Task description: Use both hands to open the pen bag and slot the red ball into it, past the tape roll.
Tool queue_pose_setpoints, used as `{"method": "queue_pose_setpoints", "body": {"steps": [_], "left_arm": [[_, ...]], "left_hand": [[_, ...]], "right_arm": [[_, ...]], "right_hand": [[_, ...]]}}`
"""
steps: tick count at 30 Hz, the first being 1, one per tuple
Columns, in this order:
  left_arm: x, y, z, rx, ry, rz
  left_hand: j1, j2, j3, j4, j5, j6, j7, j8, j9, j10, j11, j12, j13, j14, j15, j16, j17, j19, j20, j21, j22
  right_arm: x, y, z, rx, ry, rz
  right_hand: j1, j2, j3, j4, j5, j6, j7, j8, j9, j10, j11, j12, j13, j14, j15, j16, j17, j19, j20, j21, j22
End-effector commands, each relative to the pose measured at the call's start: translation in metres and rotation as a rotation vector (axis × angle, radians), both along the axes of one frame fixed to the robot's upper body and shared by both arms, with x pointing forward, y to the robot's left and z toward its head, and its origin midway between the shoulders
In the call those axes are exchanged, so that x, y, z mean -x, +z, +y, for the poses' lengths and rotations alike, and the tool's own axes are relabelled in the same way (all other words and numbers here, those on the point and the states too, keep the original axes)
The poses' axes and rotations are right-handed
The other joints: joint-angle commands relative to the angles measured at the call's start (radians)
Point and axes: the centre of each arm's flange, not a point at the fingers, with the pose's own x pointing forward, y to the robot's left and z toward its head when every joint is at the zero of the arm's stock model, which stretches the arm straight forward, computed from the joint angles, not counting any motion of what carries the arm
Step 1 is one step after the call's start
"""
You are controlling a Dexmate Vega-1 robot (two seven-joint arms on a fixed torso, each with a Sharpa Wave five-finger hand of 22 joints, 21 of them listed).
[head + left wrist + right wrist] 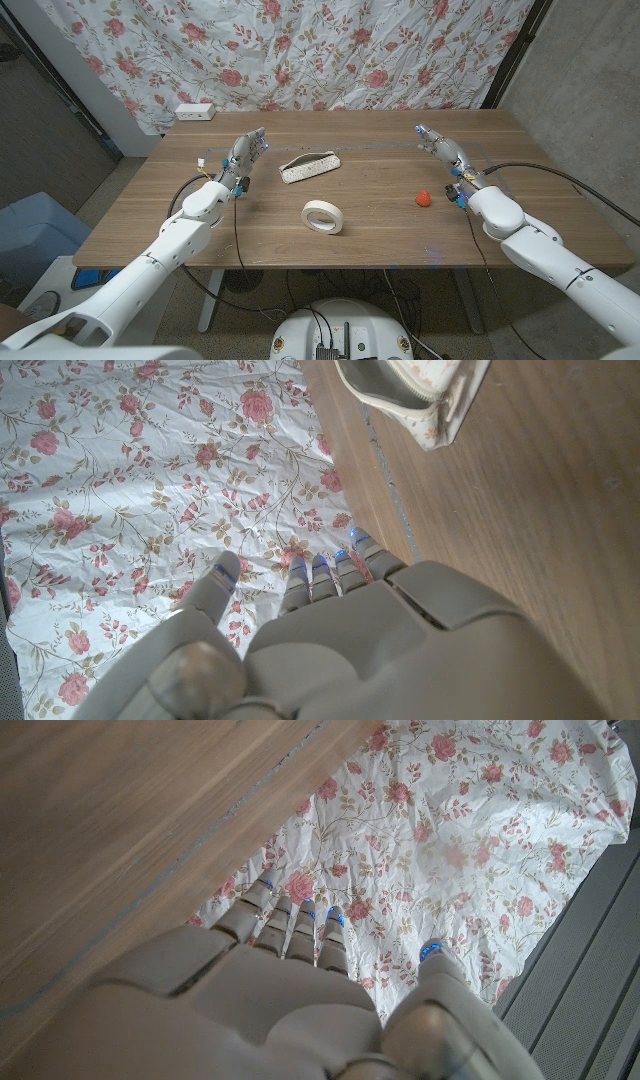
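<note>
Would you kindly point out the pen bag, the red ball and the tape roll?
pen bag [310, 166], head view, middle of its side.
red ball [424, 198], head view, its centre.
tape roll [312, 209], head view, its white ring.

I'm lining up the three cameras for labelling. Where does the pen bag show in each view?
Head view: the pen bag lies on the table just left of centre, beyond the tape roll, beside the left hand.
Left wrist view: the bag sits at the frame's edge, zipper open, ahead of the fingers.
Right wrist view: not in it.
Shared landmark: the floral curtain behind the table.
</note>
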Motion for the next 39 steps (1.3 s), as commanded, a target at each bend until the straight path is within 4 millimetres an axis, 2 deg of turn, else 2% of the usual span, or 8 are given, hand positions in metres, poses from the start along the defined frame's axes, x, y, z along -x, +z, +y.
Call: {"method": "queue_pose_setpoints", "body": {"steps": [1, 12, 24, 34, 39], "left_arm": [[-0.001, 0.004, -0.002, -0.002, 0.003, -0.011], [-0.009, 0.018, 0.007, -0.040, -0.001, -0.013], [-0.010, 0.020, 0.007, -0.036, 0.011, 0.010], [-0.007, 0.018, 0.009, -0.024, 0.019, 0.010], [-0.008, 0.017, 0.010, -0.019, 0.031, 0.016]], "left_hand": [[-0.017, 0.040, -0.002, 0.006, -0.002, -0.013, -0.006, -0.004, 0.005, -0.010, -0.005, -0.004, 0.004, -0.006, -0.009, 0.000, 0.005, -0.003, -0.003, -0.004, 0.001], [-0.029, 0.037, -0.004, 0.009, 0.000, -0.035, -0.014, -0.006, 0.004, -0.025, -0.018, -0.007, 0.003, -0.024, -0.021, -0.003, 0.004, -0.029, -0.013, -0.010, 0.001], [-0.032, 0.040, -0.003, 0.008, 0.001, -0.036, -0.014, -0.002, 0.004, -0.022, -0.025, -0.004, 0.003, -0.024, -0.027, -0.001, 0.003, -0.028, -0.016, -0.007, 0.001], [-0.034, 0.042, -0.001, 0.006, 0.002, -0.030, -0.012, 0.001, 0.004, -0.015, -0.026, -0.001, 0.003, -0.019, -0.029, 0.001, 0.002, -0.027, -0.017, -0.005, 0.001], [-0.034, 0.042, 0.000, 0.005, 0.003, -0.027, -0.011, 0.003, 0.004, -0.011, -0.027, 0.000, 0.003, -0.018, -0.031, 0.001, 0.001, -0.023, -0.016, -0.003, 0.001]], "right_arm": [[0.020, 0.005, -0.002, 0.176, -0.081, -0.032], [0.035, 0.005, -0.003, 0.307, -0.136, -0.063], [0.054, 0.002, -0.007, 0.440, -0.207, -0.067], [0.067, 0.002, -0.010, 0.545, -0.270, -0.070], [0.075, 0.004, -0.012, 0.651, -0.313, -0.053]], "right_hand": [[0.002, -0.007, 0.000, -0.009, -0.001, -0.021, -0.003, -0.004, 0.001, -0.018, 0.000, -0.005, 0.002, -0.019, 0.008, -0.003, -0.002, -0.016, 0.004, 0.000, 0.001], [0.012, -0.002, 0.005, -0.025, -0.004, -0.056, -0.005, -0.004, 0.001, -0.067, 0.002, -0.011, 0.002, -0.051, 0.024, -0.009, -0.013, -0.047, 0.017, 0.000, 0.001], [0.018, -0.038, -0.005, -0.051, -0.007, -0.103, -0.003, -0.003, 0.002, -0.130, 0.001, -0.013, 0.003, -0.088, 0.039, -0.012, -0.025, -0.075, 0.029, 0.002, 0.001], [0.039, -0.059, -0.005, -0.072, -0.007, -0.129, 0.000, 0.000, 0.006, -0.175, 0.006, -0.013, 0.004, -0.109, 0.050, -0.012, -0.033, -0.091, 0.038, 0.004, 0.002], [0.057, -0.066, 0.000, -0.082, -0.006, -0.146, -0.001, 0.002, 0.007, -0.197, 0.009, -0.012, 0.005, -0.124, 0.054, -0.013, -0.036, -0.099, 0.043, 0.004, 0.002]]}}
